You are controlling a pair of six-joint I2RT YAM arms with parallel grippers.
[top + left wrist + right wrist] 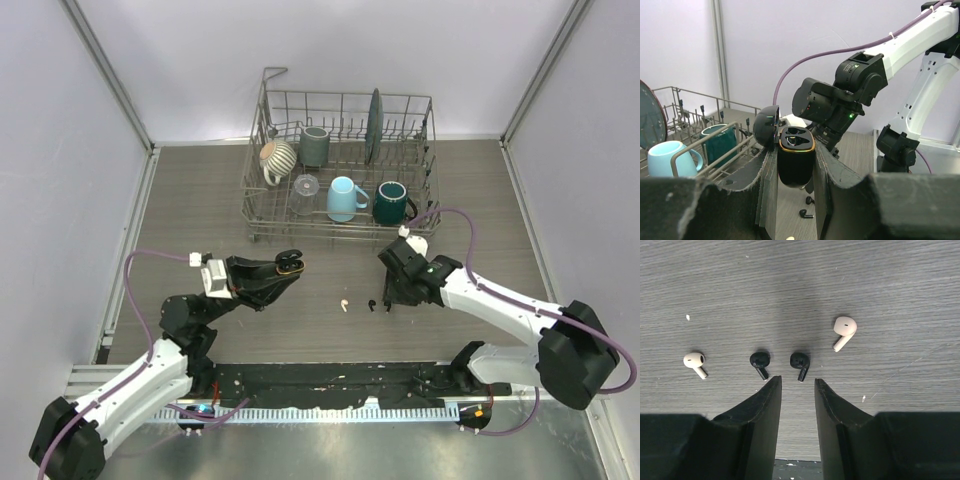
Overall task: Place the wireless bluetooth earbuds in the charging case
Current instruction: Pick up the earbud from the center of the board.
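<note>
My left gripper is shut on a black charging case with a gold rim, its lid open; it also shows in the top view, held above the table. Four earbuds lie on the table in the right wrist view: a cream one, two black ones, and another cream one. My right gripper is open and empty, just short of the black pair, its tips close above the table. In the top view it hovers by the cream earbud and a black one.
A wire dish rack stands at the back with a striped mug, a grey mug, a light blue mug, a dark green mug, a glass and a plate. Walls enclose the table on three sides.
</note>
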